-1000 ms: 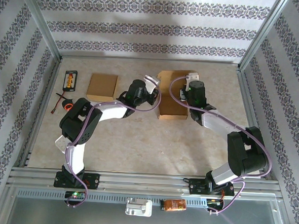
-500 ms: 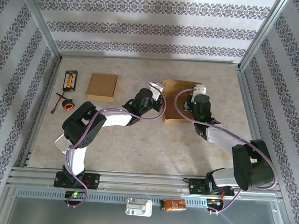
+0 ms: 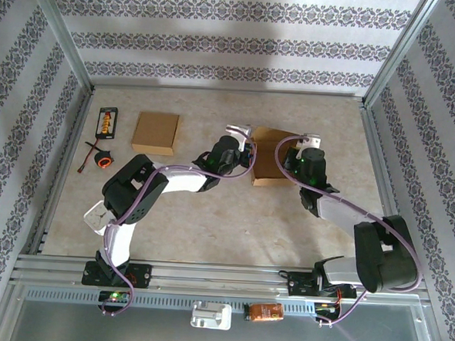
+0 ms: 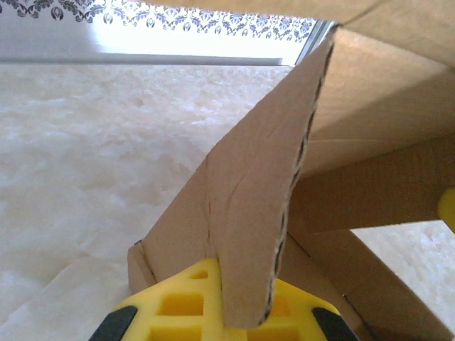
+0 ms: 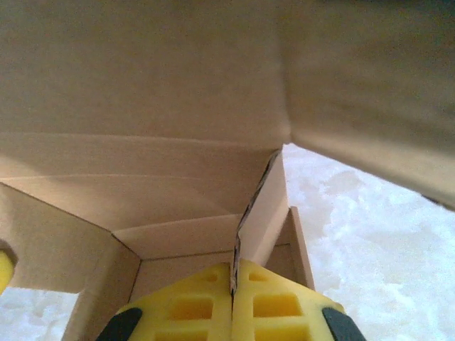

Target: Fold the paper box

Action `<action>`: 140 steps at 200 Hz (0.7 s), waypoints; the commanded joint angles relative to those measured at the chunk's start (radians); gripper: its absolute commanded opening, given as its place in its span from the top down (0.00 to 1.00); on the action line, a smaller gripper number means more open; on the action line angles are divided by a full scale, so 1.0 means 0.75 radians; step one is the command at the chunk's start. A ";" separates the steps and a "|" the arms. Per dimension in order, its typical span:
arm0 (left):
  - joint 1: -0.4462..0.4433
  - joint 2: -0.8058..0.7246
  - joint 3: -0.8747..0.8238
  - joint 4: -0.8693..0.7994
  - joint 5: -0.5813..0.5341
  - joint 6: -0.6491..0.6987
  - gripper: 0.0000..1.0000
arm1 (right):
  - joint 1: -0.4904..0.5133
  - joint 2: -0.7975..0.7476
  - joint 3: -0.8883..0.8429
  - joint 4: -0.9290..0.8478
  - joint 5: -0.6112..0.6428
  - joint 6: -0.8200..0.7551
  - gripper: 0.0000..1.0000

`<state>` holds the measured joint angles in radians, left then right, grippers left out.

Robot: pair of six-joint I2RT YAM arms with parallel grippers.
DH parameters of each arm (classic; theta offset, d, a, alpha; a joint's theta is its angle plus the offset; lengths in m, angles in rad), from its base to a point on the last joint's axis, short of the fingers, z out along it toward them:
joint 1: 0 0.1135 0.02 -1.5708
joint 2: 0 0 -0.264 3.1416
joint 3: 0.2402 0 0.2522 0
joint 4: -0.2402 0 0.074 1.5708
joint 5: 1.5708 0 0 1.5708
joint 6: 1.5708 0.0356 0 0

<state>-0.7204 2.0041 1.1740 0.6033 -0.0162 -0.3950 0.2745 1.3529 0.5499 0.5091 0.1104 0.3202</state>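
The left pincer (image 4: 242, 302) is pressed together on a cardboard flap (image 4: 249, 213) of the paper box. In the left wrist view, the flap's corrugated edge runs down between the two yellow pads (image 4: 178, 309) and the flap stands up out of them, leaning a little. Just beyond these fingertips and to their right, more brown walls of the box rise and close over the top. To the pincer's left lies the pale table (image 4: 92, 156).

The right pincer (image 5: 233, 295) is also closed, pinching a thin cardboard wall (image 5: 259, 192) whose raw edge climbs straight up from between its yellow pads (image 5: 284, 302). Ahead of and above these fingertips a broad brown panel roofs over the space. A side wall stands to the pincer's left, and white table surface shows to its right.

From above, the paper box (image 3: 271, 154) sits between the two pincers. The left pincer (image 3: 246, 150) is at the box's left edge and the right pincer (image 3: 294, 161) at its right edge, the two roughly facing each other across it.

Well out on the left pincer's outer side lies a closed cardboard box (image 3: 155, 133). Farther that way is a black device with an orange label (image 3: 107, 121), and near it a small round black-and-orange part with a red-handled tool beside it. Back behind both arms' bases, on the near rail, rest a white block (image 3: 211, 316) and an orange pack (image 3: 265, 312).
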 commanded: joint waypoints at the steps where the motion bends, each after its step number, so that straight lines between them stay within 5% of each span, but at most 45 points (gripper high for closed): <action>1: -0.105 0.050 0.065 -0.230 0.159 -0.096 0.96 | 0.079 -0.016 -0.053 -0.143 -0.190 0.023 1.00; 88: -0.107 0.059 -0.006 -0.296 0.166 -0.093 0.99 | 0.109 -0.091 -0.151 -0.170 -0.110 0.064 0.99; 140: -0.107 0.046 -0.126 -0.195 0.200 -0.124 0.99 | 0.111 -0.152 -0.249 -0.177 -0.077 0.160 0.89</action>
<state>-0.7868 2.0335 1.1233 0.4641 0.0719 -0.4793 0.3450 1.2648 0.4088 0.4561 0.0883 0.3840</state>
